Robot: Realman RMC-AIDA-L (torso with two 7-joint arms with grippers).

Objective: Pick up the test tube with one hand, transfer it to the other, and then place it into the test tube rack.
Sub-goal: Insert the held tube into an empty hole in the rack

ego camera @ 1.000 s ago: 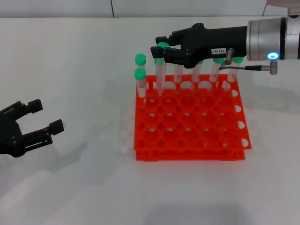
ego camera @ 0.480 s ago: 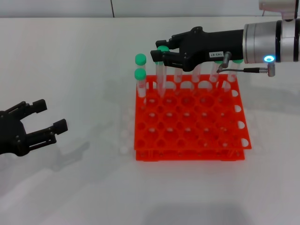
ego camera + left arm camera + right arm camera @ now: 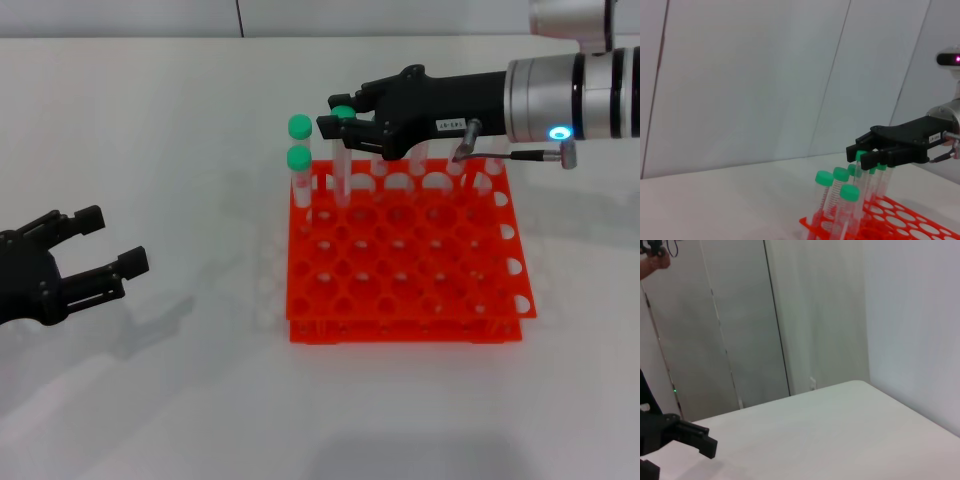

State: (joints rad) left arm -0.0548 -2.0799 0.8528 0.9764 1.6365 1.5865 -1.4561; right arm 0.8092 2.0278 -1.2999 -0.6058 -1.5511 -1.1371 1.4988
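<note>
While the left gripper edges slightly farther onto the table than 1 second ago, the right gripper has come down a little above the far-left corner of the test tube rack. Its fingers are closed on the test tube just under the green cap, and the tube hangs upright with its lower end apparently at a hole in the rack's second row from the far side, though the head view does not settle whether it is fully seated. The tube's cap now sits a touch lower than it did 1 second ago. 2 other capped tubes stand just left of it at the rack's corner, and more stand along the far row behind the right gripper. The left gripper hovers low at the left edge of the scene, well apart from the rack, fingers spread and holding nothing.
</note>
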